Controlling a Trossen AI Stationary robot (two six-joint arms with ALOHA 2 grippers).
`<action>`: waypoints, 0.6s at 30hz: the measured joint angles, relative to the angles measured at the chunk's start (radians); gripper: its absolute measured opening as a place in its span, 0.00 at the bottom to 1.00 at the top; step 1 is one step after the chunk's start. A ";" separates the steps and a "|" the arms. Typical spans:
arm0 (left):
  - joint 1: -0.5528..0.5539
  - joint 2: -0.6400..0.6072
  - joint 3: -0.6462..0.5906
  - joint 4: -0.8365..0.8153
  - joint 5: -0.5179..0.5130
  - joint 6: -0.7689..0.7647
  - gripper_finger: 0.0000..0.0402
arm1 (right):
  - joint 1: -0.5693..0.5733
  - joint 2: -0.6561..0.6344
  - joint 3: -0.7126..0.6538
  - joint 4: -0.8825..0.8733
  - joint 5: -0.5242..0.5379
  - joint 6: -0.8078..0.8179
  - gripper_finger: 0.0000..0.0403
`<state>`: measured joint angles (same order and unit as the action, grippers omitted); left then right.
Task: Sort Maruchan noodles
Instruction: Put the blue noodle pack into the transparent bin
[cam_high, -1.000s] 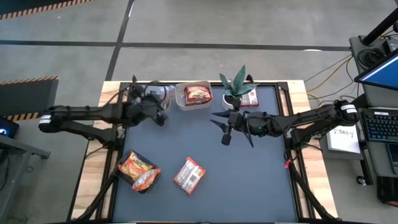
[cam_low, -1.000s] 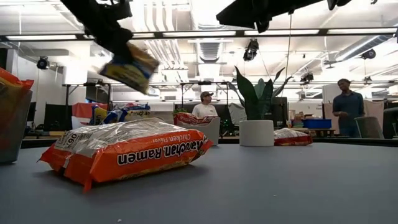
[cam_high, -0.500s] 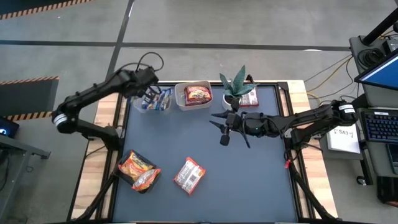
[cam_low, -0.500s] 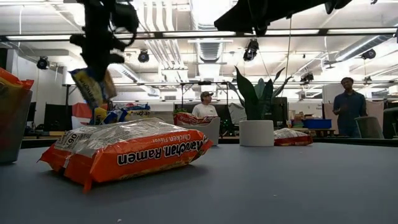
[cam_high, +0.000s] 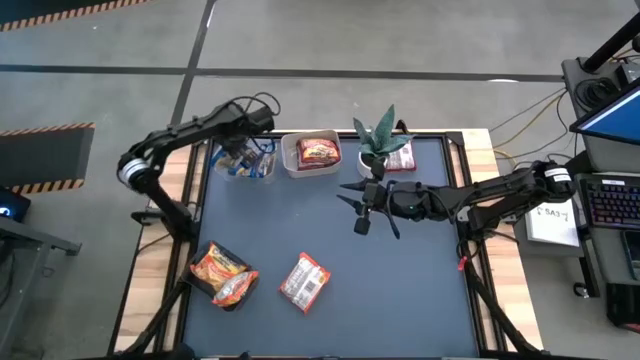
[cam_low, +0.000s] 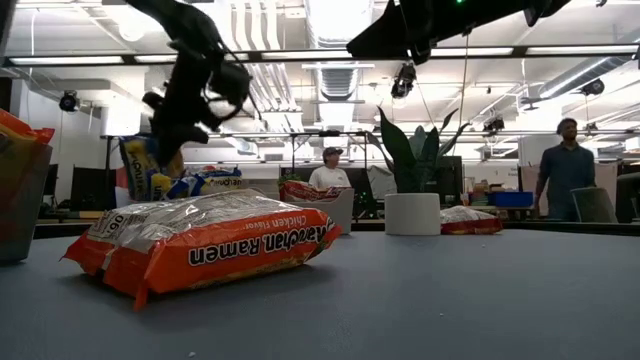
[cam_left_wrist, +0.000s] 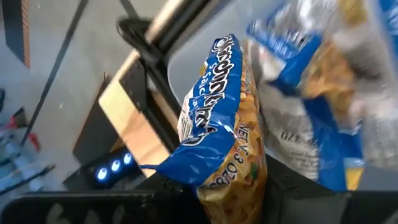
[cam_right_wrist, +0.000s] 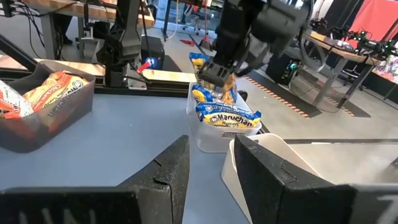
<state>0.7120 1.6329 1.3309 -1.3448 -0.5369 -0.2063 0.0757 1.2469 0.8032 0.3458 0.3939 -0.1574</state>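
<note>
- My left tool (cam_high: 243, 153) is hanging over the clear tub (cam_high: 232, 170) at the counter's (cam_high: 400, 290) far-left corner, clenched on a blue-yellow packet (cam_left_wrist: 217, 137); the packet is standing upright, lower end down in the tub.
- More blue-yellow packets (cam_right_wrist: 227, 118) are lying in that same tub; from my right wrist view one w/ the Maruchan name is facing out at the front.
- In the low view the held packet (cam_low: 140, 165) is showing just under the left tool's dark fingers (cam_low: 165, 130), above the tub's contents.
- My right tool (cam_high: 362, 208) is hovering mid-counter, near the potted plant (cam_high: 380, 140), fingers spread apart and holding nothing; a gap is showing between them in the right wrist view.
- Second tub (cam_high: 290, 165), just beside the first, is holding a dark red-and-white packet (cam_high: 318, 150).
- Another red-and-white packet (cam_high: 402, 157) is lying behind the plant at the far edge.
- Near edge of counter: a red-and-white packet (cam_high: 303, 281) is lying flat by itself; to its left, orange-yellow packets (cam_high: 218, 265) are sitting in a third container, can't tell how many.
- Low view: the packet closest to the lens (cam_low: 200, 245) is reading "Ramen" upside down.
- People (cam_low: 565, 170) are standing in the room beyond the counter.
</note>
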 joint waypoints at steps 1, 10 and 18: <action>0.000 0.020 0.004 -0.021 0.001 -0.005 0.21 | 0.000 0.000 -0.001 0.000 0.000 0.000 0.29; 0.000 0.157 0.014 -0.040 0.019 0.016 0.21 | 0.000 0.000 -0.004 0.000 0.000 0.000 0.29; 0.000 0.191 0.052 -0.010 -0.026 0.018 0.22 | 0.000 0.000 -0.006 -0.009 0.000 0.001 0.29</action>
<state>0.7116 1.8235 1.3832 -1.3544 -0.5630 -0.1881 0.0757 1.2469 0.7971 0.3366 0.3936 -0.1562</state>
